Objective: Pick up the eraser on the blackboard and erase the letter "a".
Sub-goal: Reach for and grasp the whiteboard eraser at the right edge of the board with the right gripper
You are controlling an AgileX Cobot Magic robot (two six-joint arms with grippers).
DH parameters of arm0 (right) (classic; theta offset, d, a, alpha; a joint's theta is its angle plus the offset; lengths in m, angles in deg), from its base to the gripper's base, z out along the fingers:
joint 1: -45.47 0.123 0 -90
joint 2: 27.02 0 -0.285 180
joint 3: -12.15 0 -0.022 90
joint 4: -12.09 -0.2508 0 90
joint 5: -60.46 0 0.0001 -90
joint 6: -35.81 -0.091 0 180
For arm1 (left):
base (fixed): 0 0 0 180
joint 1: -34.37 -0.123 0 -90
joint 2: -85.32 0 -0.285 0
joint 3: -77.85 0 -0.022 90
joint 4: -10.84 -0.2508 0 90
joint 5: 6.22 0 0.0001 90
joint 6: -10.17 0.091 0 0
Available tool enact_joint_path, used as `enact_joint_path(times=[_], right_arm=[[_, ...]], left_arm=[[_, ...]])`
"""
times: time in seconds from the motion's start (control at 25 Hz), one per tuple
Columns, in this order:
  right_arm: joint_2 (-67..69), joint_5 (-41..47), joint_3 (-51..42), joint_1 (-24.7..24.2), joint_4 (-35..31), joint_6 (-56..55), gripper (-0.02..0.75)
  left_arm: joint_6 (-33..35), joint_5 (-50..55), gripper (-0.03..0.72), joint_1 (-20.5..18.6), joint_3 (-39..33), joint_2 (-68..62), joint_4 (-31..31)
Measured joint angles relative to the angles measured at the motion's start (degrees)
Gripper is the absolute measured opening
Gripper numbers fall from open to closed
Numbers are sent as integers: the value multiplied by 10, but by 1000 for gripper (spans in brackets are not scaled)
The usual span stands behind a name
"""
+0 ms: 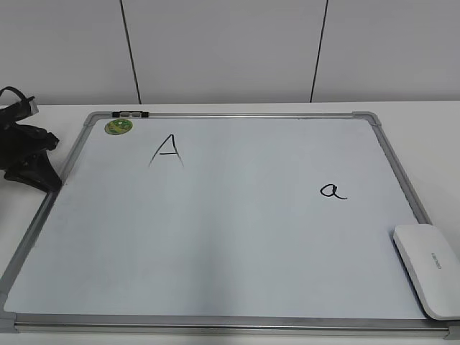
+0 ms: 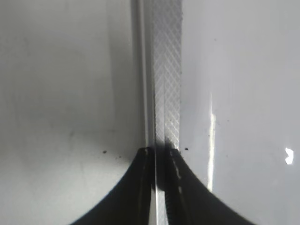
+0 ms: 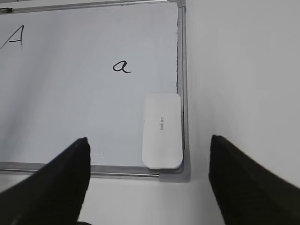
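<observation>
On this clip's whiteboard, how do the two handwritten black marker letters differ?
The capital "A" is taller, pointed and straight-stroked; the lowercase letter "a" is smaller and rounded with a short tail. The "A" sits near the board's far left corner by the round green magnet; the "a" sits right of centre, nearer the flat white plastic eraser. Both are intact black marks.

Bright, even light; glare streaks the blackboard (image 2: 243, 93) in the blurred left wrist view.
</observation>
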Motion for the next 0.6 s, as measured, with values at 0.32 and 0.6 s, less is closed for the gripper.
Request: enact_joint_path(times=[0.32,0.6], right_arm=[[186,13,10,0,-15,10,587],[362,16,50,0,-15,13,587]], left_arm=[[0,1,35,-1,0,0,0],[0,1,35,-1,1,0,0]])
